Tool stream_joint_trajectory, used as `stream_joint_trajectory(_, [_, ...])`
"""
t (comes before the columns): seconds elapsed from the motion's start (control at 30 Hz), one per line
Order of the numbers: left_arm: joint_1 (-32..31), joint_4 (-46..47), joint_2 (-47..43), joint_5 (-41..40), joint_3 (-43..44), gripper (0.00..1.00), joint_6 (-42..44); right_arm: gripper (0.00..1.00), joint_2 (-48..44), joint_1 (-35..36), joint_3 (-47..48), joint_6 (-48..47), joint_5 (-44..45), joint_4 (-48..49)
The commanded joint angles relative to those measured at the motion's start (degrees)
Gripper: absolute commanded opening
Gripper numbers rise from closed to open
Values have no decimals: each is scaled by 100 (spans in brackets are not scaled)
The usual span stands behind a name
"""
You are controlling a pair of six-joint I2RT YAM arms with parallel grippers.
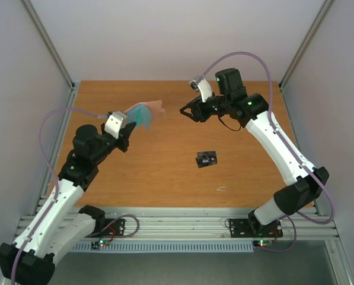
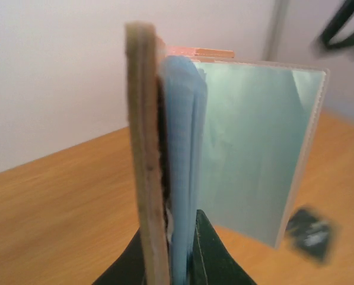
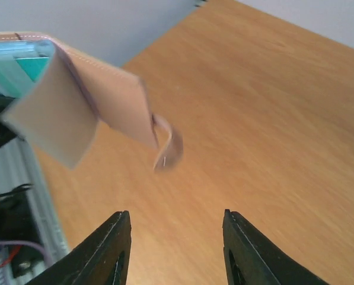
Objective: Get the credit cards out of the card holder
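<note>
The left hand [image 1: 127,123] is clamping the light, floppy holder [image 1: 146,113]; the right hand [image 1: 185,111], gaping open, is empty and still clear of the holder.

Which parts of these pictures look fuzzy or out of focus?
Top external view: evenly lit, only the raised card holder looks slightly soft. Left wrist view: the holder's near edge is fairly crisp in the left claw, the black card beyond is smeared. Right wrist view: the holder's dangling strap is blurred, the right claw sharp.
</note>
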Motion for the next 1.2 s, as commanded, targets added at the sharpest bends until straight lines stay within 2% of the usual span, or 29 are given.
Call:
stream_joint_trajectory(0.0, [-39, -491, 204, -2282, -122, 0, 2748, 42, -279, 159, 150, 403, 1593, -318])
stream_joint_trajectory(0.1, [-35, -511, 216, -2345, -98, 0, 2952, 40, -396, 675, 18, 205, 784, 62])
stream_joint_trajectory(0.2, [-35, -638, 213, -1778, 44, 0, 2124, 41, -283, 1284, -31, 165, -480, 739])
stream_joint_trajectory(0.3, [-31, -603, 162, -836, 154, 0, 906, 40, -27, 1434, -317, 1279, -1587, 2252])
stream_joint_trajectory(0.4, [65, -158, 80, 481, 164, 0, -223, 38, 171, 1433, -674, 2270, -1523, 3444])
stream_joint_trajectory(0.47, [130, 327, 38, 988, 139, 0, -1092, 34, 338, 1433, -535, 2317, -1137, 3285])
stream_joint_trajectory(0.57, [256, 1150, -35, 1476, 46, 0, -2051, 27, 492, 1362, -231, 2102, -560, 2468])
stream_joint_trajectory(0.7, [332, 2109, -98, 1921, -144, 0, -3022, 27, 320, 1089, -440, 2116, -753, 2385])
stream_joint_trajectory(0.93, [342, 2301, -21, 2354, -105, 0, -2970, 30, 344, 964, -352, 1889, -1817, 2301])
stream_joint_trajectory(1.17, [341, 2302, 7, 2444, -91, 0, -2957, 23, 548, 1059, -24, 1880, -2576, 2492])
